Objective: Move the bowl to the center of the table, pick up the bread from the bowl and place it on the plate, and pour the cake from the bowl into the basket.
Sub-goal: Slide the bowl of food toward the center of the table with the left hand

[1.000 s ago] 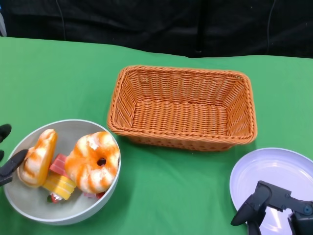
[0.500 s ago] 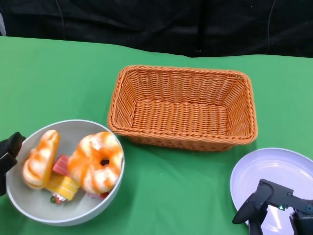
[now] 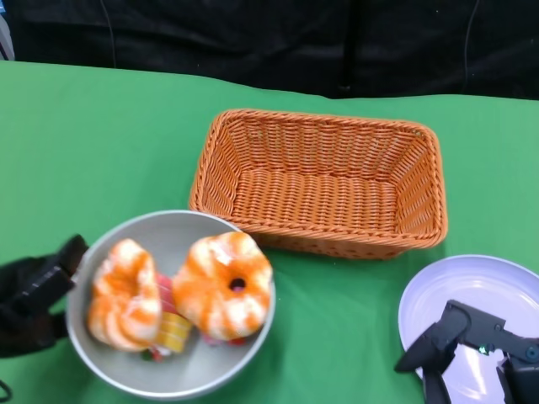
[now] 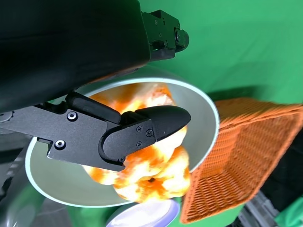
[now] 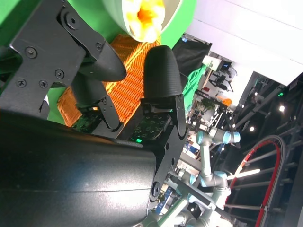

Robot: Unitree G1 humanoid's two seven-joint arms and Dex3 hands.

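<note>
On the green tabletop (image 3: 101, 135), the grey bowl (image 3: 207, 376) sits just in front of the wicker basket's (image 3: 320, 181) near-left corner, holding two orange-glazed breads (image 3: 221, 284) and small cake pieces (image 3: 173, 332). The left hand (image 3: 32, 295) is wide open at the bowl's rim on the side away from the basket. The right hand (image 3: 472, 353) hovers with fingers apart, holding nothing, over the white plate (image 3: 472, 290), right of the bowl.

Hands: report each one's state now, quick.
Left hand: wide open at the rim of the bowl, a finger inside, over the bread.
Right hand: holds nothing, fingers apart, over the plate.
</note>
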